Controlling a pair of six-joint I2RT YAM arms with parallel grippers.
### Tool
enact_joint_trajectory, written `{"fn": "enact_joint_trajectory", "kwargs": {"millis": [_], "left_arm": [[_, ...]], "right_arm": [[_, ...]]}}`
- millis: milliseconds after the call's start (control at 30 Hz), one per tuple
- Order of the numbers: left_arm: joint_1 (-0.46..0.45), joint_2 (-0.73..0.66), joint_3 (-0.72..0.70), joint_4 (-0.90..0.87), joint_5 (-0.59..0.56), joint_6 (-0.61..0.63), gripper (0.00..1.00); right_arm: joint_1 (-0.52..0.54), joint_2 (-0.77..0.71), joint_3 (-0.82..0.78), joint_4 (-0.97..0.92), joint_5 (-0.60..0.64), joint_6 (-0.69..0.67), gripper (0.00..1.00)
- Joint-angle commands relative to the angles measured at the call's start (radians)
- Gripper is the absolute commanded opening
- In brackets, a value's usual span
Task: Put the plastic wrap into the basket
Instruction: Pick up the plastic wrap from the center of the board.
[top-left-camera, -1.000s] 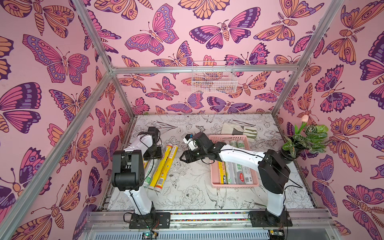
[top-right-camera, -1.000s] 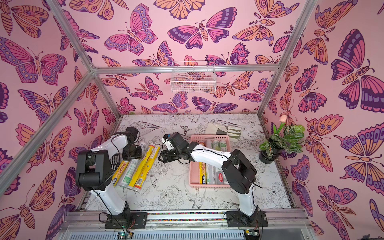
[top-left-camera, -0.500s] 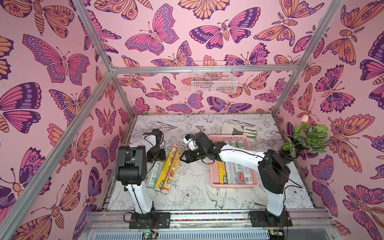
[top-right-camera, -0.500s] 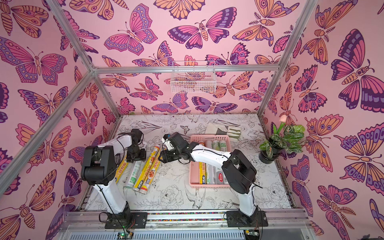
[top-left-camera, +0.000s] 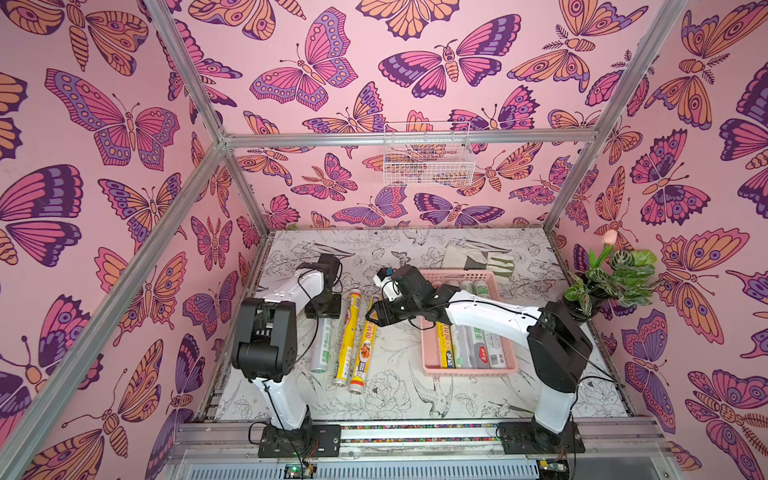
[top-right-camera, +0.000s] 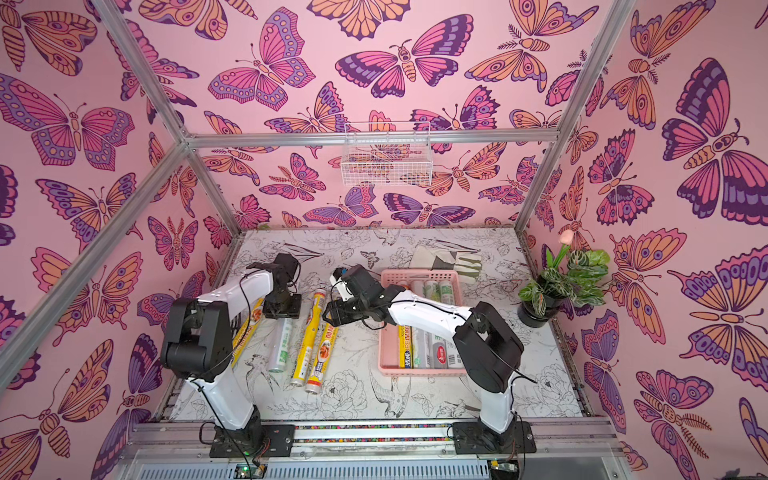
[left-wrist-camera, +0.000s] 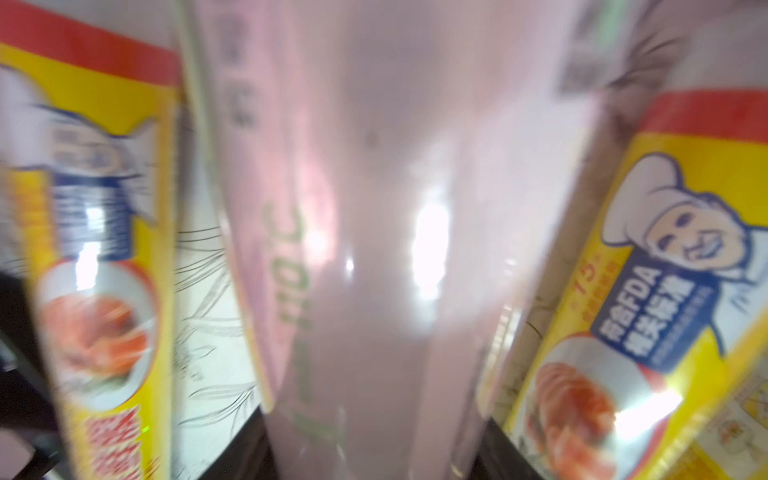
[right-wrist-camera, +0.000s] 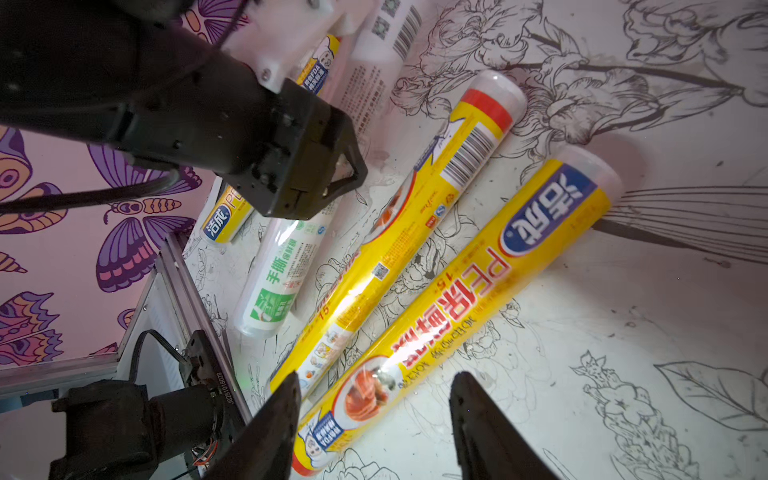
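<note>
Three plastic wrap rolls lie side by side left of the pink basket (top-left-camera: 426, 345), which holds several more rolls (top-left-camera: 469, 345). My left gripper (top-left-camera: 322, 309) (left-wrist-camera: 378, 436) is shut on the far end of the whitish roll (top-left-camera: 322, 347) (left-wrist-camera: 374, 208), which still lies on the table. My right gripper (top-left-camera: 374, 318) (right-wrist-camera: 376, 378) is open and hovers near the far end of the nearest yellow roll (top-left-camera: 363, 349) (right-wrist-camera: 457, 299). A second yellow roll (top-left-camera: 348, 332) lies between those two. Another yellow roll (top-right-camera: 249, 328) lies partly hidden under my left arm.
A white wire basket (top-left-camera: 428, 162) hangs on the back wall. A potted plant (top-left-camera: 606, 282) stands at the right edge. Folded gloves (top-left-camera: 478, 259) lie behind the pink basket. Metal frame posts run along the table's left and right sides.
My left arm shifted a little to the right, low over the whitish roll, and closed on it. The right gripper has barely moved.
</note>
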Motion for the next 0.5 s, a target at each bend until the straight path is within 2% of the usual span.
{"fn": "enact_joint_trajectory", "kwargs": {"millis": [0, 100, 267, 467], "left_arm": [[-0.007, -0.104, 0.036, -0.049, -0.087, 0.001, 0.37], [-0.017, -0.177, 0.055, -0.065, -0.072, 0.004, 0.34], [-0.058, -0.300, 0.084, -0.032, 0.121, -0.070, 0.30], [-0.140, -0.362, 0.061, 0.128, 0.333, -0.210, 0.27]], "right_arm": [[-0.017, -0.055, -0.031, 0.002, 0.037, -0.012, 0.61], [-0.030, -0.097, -0.068, 0.007, 0.078, -0.009, 0.61], [-0.062, -0.189, -0.155, 0.033, 0.151, 0.011, 0.62], [-0.101, -0.340, -0.254, 0.040, 0.257, 0.024, 0.62]]}}
